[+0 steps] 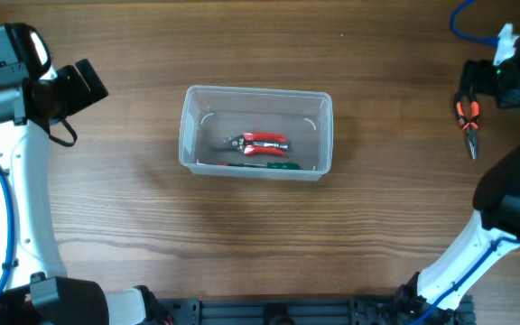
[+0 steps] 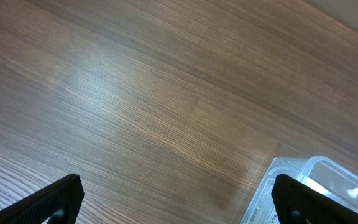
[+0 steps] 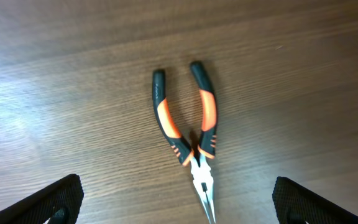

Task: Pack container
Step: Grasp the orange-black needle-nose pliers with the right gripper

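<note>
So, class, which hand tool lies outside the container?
The orange-and-black needle-nose pliers by the right gripper; the red-handled tool and green-handled tool lie inside the container.

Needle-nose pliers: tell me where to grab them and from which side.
Take the needle-nose pliers across both handles just behind the pivot, coming straight down with the open right gripper. They lie flat, handles closest there; the nose tapers too thin.
</note>
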Robot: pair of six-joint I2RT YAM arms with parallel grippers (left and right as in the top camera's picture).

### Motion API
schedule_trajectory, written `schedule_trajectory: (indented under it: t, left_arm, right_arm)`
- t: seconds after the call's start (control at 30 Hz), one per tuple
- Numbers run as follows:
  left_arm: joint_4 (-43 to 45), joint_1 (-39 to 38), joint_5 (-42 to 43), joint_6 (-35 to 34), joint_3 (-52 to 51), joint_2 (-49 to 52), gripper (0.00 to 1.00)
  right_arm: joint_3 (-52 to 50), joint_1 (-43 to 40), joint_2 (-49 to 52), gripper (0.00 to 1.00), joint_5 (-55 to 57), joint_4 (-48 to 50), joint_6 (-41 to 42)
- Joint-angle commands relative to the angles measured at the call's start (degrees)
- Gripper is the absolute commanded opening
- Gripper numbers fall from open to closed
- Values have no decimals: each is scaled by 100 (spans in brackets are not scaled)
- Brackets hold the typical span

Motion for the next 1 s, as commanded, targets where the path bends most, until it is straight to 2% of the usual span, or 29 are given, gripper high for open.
schedule_trajectory:
  t: [0.0, 0.37, 0.97]
  left_arm:
    - [2, 15, 68, -33, 11, 17, 100]
    - [0, 11, 70, -59, 11, 17, 100]
    - [-4, 11, 72, -79, 11, 17, 100]
  right_arm:
    - [-17, 57, 382, 97, -74, -9, -264]
    - [-20, 192, 861, 96, -450, 216, -1023]
    - [-323, 291, 1287, 98, -503, 490, -968]
